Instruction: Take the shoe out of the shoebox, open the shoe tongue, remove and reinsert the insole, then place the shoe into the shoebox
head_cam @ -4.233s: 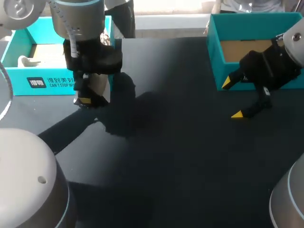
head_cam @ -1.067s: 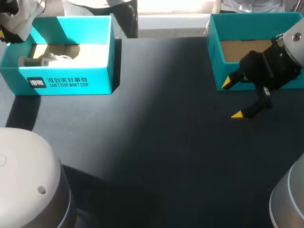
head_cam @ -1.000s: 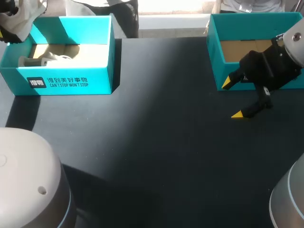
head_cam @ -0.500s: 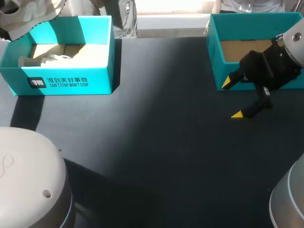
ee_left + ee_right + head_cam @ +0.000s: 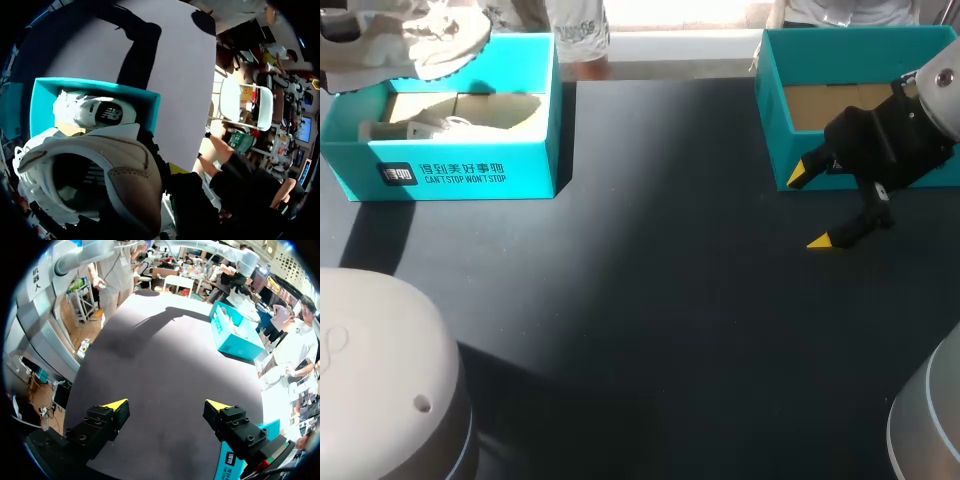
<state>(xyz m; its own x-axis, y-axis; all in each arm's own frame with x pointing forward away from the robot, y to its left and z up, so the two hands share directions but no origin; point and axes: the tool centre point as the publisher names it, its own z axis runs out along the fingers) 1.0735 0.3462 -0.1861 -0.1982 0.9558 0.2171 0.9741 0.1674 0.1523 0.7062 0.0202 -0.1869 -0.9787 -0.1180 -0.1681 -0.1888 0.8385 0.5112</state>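
A white and beige shoe hangs above the back left of the teal shoebox. In the left wrist view this shoe fills the space before my left gripper, which is shut on its heel collar; one yellow tip shows outside the heel. A second white shoe lies in the shoebox below, also seen from the head view. My right gripper hovers open over bare table beside a second teal box; its fingers hold nothing.
The second teal box at the back right has a brown cardboard floor and sits close beside my right gripper. The black tabletop spreads between the two boxes. The shoebox lies far to the left of the right gripper.
The shoe in my left gripper has swung rightward and come further into the head view above the shoebox. The right arm has not moved.
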